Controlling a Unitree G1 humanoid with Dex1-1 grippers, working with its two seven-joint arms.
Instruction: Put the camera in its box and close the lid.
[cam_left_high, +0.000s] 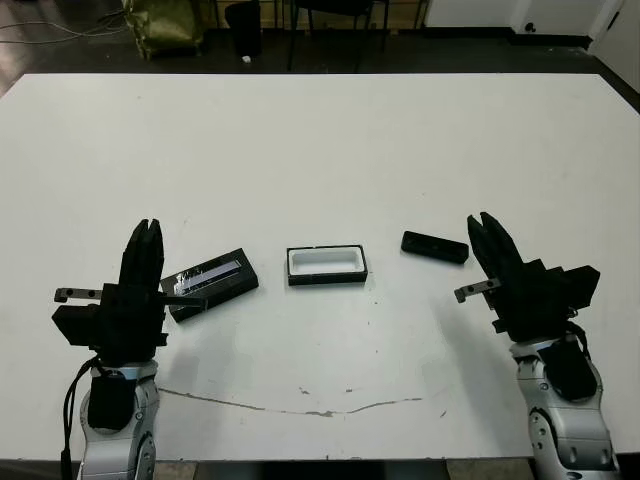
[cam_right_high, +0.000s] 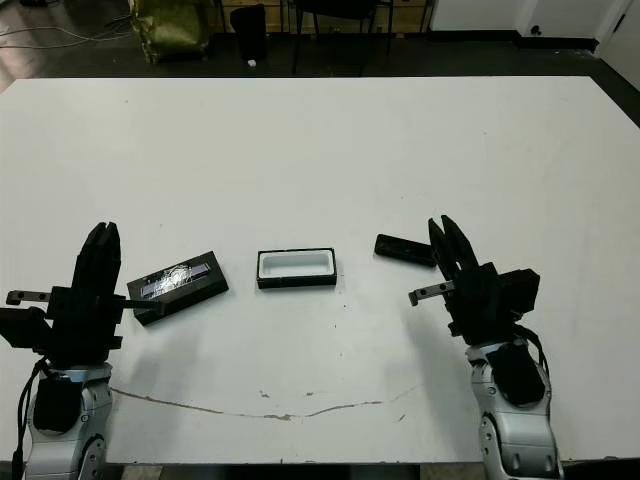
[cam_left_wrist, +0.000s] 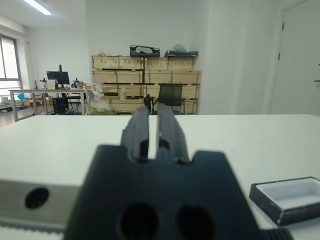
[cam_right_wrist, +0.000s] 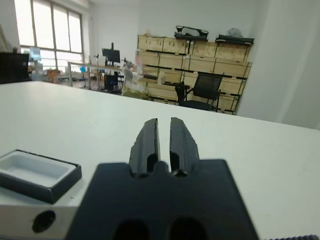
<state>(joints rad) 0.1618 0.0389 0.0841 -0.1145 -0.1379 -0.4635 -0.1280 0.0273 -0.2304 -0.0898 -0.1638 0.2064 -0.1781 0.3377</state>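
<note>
Left end effector (cam_left_high: 148, 232) lower left, fingers nearly together and empty, lid (cam_left_high: 210, 282) partly hidden behind it, right end effector (cam_left_high: 485, 226) lower right likewise narrow, camera (cam_left_high: 434, 246) just beside its tips, box (cam_left_high: 326, 265) centre, bare tabletop (cam_left_high: 320, 140) above.

You get bright, even light from overhead; the white bench (cam_left_high: 320, 150) is close to washed out and shadows under things are faint. Both wrist views blur the near black gripper bodies, while windows glare at their left edges.
</note>
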